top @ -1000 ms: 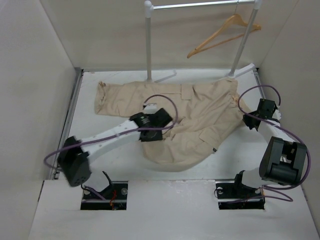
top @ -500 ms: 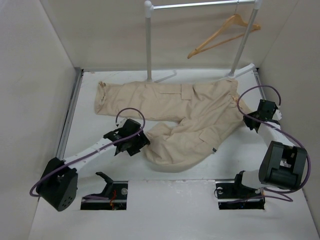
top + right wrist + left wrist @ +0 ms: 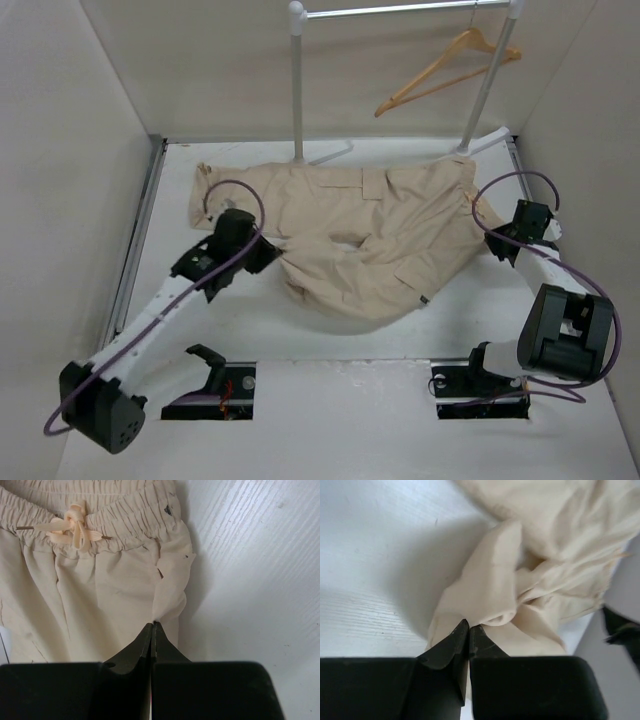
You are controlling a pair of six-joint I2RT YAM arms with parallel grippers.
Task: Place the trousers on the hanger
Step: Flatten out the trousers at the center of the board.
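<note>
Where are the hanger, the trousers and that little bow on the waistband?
hanger [image 3: 425, 70]: top view, on its left wooden arm.
trousers [image 3: 370, 215]: top view, middle of the cloth.
bow [image 3: 75, 527]: right wrist view, on the knot.

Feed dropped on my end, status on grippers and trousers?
Left gripper shut on the trousers, leg fold. Right gripper shut on waistband edge. Hanger on the rail, empty. Nothing seen in the way.

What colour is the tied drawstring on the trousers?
Pale cream, like the beige trousers; the drawstring shows best in the right wrist view.
</note>
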